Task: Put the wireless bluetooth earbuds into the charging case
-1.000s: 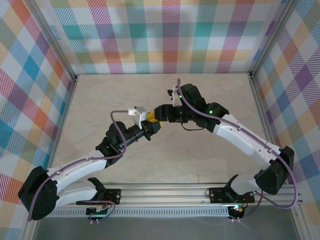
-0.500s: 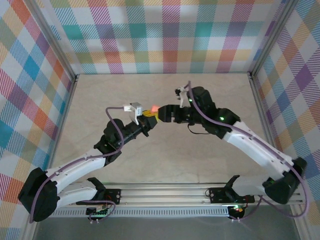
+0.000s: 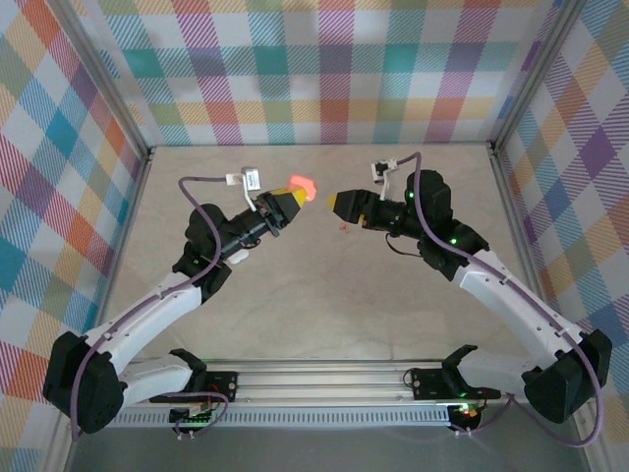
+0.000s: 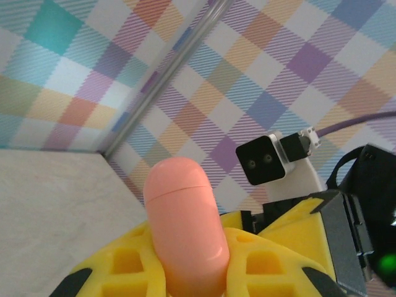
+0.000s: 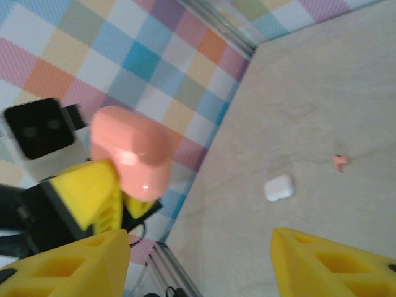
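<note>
A pinkish-orange charging case, lid closed, stands upright between the yellow fingers of my left gripper, which is shut on it. From above, the case is held in the air at the tip of the left gripper. My right gripper faces it a short gap away. Its jaws stand open with nothing between them. In the right wrist view the held case is at the upper left. One pinkish-orange earbud lies on the table, also seen from above as the small earbud below the right gripper.
A white charging case, lid closed, lies on the beige table near the earbud. Plaid walls with metal corner posts enclose the table on three sides. The arm bases sit on the rail at the near edge.
The two grippers, together at the pink case a second ago, have drawn apart. The left one carried the case up and left; the right one let go and backed off to the right.
</note>
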Robot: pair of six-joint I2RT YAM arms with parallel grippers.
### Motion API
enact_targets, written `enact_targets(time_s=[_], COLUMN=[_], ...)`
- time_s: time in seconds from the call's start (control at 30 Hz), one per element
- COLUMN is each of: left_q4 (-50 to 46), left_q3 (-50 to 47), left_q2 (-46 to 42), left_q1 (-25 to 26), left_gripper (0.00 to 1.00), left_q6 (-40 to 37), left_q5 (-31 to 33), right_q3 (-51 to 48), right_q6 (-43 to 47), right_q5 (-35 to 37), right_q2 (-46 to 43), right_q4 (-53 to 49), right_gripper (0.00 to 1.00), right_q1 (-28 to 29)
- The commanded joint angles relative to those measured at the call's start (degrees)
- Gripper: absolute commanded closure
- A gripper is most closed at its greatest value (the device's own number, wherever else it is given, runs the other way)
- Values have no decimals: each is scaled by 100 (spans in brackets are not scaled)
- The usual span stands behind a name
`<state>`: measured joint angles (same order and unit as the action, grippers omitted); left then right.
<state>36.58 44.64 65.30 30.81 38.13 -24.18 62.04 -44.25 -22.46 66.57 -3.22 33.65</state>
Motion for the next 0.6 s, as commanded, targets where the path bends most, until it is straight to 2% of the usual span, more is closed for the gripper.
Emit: enact_targets(time_s=[0.0, 0.23, 0.37, 0.43, 0.57], left_q4=[622, 1304, 1331, 1411, 1791], left_q3=[191, 287, 307, 163, -195], left_q2=[153, 373, 369, 353, 309], left_q1=[-49, -44, 2, 29, 48], left_gripper=[100, 100, 100, 100, 100], left_q6=[751, 1406, 1529, 1568, 1837], left_q5=[-396, -559, -633, -610, -430], right_q3=[-219, -196, -205, -76, -133], right_q6=[-452, -585, -646, -572, -789], right_q5=[-574, -767, -752, -865, -1050], right_q2=[-13, 190, 253, 334, 453], right_q4=[1382, 1581, 1788, 1627, 1979], right_gripper=[39, 39, 48, 51, 57], right_q1=[-52, -51, -56, -78, -112])
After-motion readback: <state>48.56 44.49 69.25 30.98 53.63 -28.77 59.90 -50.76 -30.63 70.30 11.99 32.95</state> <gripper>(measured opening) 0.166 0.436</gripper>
